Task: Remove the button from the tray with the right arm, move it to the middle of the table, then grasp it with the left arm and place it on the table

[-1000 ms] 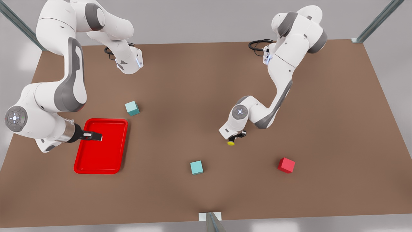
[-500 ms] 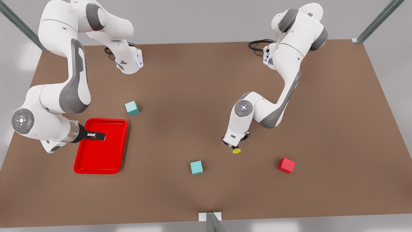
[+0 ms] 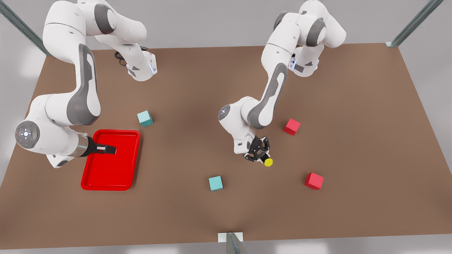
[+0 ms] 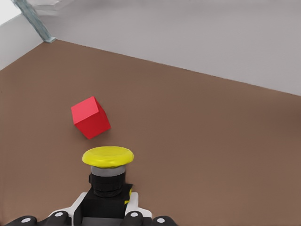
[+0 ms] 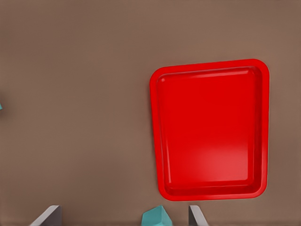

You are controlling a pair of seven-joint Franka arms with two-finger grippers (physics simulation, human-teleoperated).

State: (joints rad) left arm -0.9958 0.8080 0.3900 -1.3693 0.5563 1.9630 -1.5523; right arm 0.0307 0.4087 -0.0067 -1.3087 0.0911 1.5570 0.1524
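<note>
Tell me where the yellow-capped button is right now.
In the front view, the small yellow-capped push-button sits near the table's middle, held in the left arm's black two-finger end effector, between the lower teal cube and the lower red cube.

I see four small cubes, well apart from one another. One teal cube sits left of centre in the front view, and a second teal cube lies lower, near the middle of the frame. One red cube sits right of centre, and a second red cube lies lower right. The left wrist view shows me a red cube at centre left, turned corner-on. Grey metal frame bars cross the upper corners. A short metal post stands at the bottom centre edge. Black cables coil near the top.
</note>
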